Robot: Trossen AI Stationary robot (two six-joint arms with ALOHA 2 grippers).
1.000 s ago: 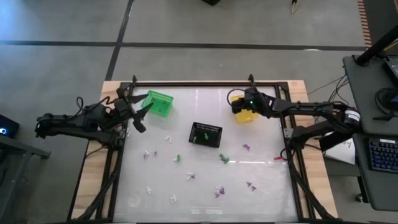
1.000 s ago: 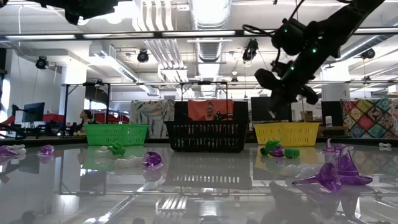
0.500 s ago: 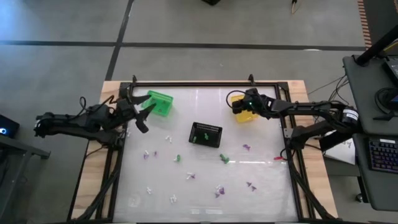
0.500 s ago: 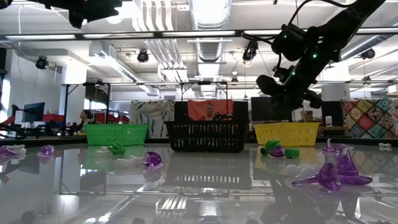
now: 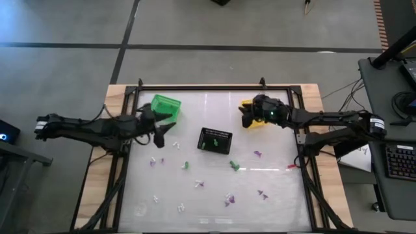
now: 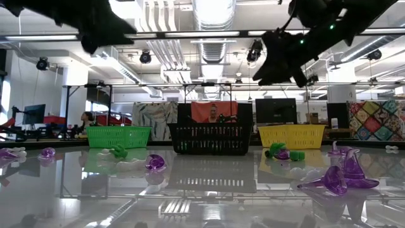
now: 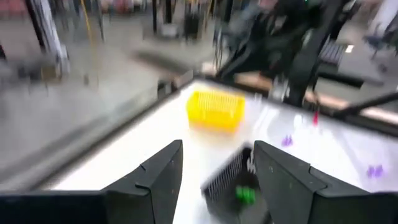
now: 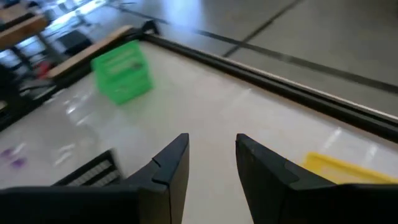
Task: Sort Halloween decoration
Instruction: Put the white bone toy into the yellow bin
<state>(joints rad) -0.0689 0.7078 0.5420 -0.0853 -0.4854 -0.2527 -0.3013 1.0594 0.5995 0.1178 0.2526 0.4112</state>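
The left gripper [image 5: 160,134], fingers parted and empty, is held near the green basket, its arm held high. The right gripper [image 5: 246,116], also parted, is held lower, over the yellow basket [image 5: 259,121]. Trinkets [image 5: 229,197] are scattered below the black basket.

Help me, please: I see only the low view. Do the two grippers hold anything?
Observer: The left gripper is open in its wrist view, with nothing between its fingers.
Operator: And the right one?
Observer: The right gripper is open and empty too. The high view shows it above the edge of the yellow basket.
Operator: Is the black basket empty?
Observer: No, the black basket holds a green trinket.
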